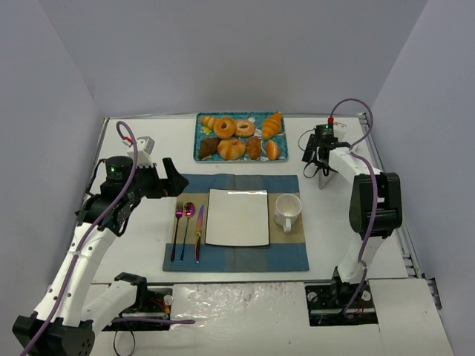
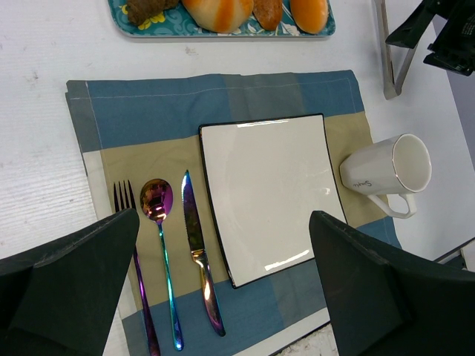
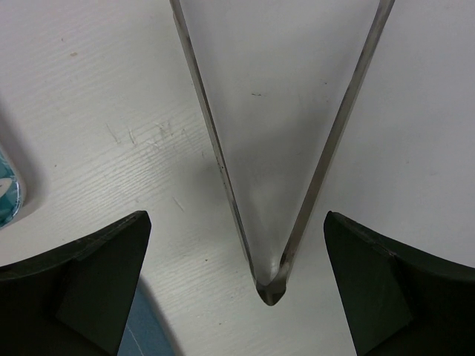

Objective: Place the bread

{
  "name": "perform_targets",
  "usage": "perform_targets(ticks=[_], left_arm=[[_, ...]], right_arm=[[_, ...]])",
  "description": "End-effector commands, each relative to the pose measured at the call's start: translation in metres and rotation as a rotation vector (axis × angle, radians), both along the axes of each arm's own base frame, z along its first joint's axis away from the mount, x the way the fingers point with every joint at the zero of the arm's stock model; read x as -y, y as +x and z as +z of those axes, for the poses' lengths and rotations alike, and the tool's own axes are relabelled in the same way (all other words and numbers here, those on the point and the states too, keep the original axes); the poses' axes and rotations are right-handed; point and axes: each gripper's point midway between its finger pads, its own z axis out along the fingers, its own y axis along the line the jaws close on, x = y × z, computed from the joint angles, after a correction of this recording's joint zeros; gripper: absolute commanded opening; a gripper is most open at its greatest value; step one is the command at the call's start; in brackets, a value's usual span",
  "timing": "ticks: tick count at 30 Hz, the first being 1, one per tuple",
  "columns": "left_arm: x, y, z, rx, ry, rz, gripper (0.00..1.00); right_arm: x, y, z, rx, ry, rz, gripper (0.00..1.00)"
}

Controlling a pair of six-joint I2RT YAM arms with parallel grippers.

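On the white counter (image 1: pixel 133 148), a blue-and-tan placemat (image 1: pixel 237 258) is laid with a bare square plate (image 1: pixel 237 217), cutlery to its left and a mug (image 1: pixel 287 211) to its right. The bread is kept at the far edge, in a teal tray (image 2: pixel 223 34): a round bun (image 1: pixel 231 149), a ring doughnut (image 1: pixel 225 127) and a croissant (image 1: pixel 272 124) are seen among other pieces, none yet on the plate. Steel tongs (image 3: pixel 269 288) are seen right of the tray.

The right pincer (image 3: pixel 236 222) is held wide open with the tongs' joined end between its fingers; nothing is gripped. The left pincer (image 2: pixel 224 216), also open and empty, is poised above the cutlery.

The bread is judged light, soft and easily crushed, its glazed crust possibly slippery. A gentle hold across the middle of one piece is advised. The tongs, thin and slick, are probably best taken partway along both arms.
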Motion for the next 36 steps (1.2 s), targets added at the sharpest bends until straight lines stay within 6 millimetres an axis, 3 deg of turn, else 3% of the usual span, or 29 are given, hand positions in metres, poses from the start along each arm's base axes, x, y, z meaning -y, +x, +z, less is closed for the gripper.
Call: perform_targets(ticks=[1, 20, 30, 36], left_arm=[[0.005, 0.003, 0.021, 0.086, -0.019, -0.029, 0.97], [0.005, 0.004, 0.018, 0.076, -0.015, -0.027, 0.97], [0.005, 0.005, 0.017, 0.074, -0.013, -0.025, 0.97], [0.005, 0.006, 0.017, 0.072, -0.013, -0.026, 0.97]], right_arm=[[0.015, 0.009, 0.007, 0.041, -0.041, -0.043, 1.0], [0.034, 0.01, -0.036, -0.003, 0.068, -0.046, 1.0], [0.027, 0.015, -0.06, -0.013, 0.11, -0.044, 1.0], [0.027, 0.014, -0.065, -0.005, 0.124, -0.057, 1.0]])
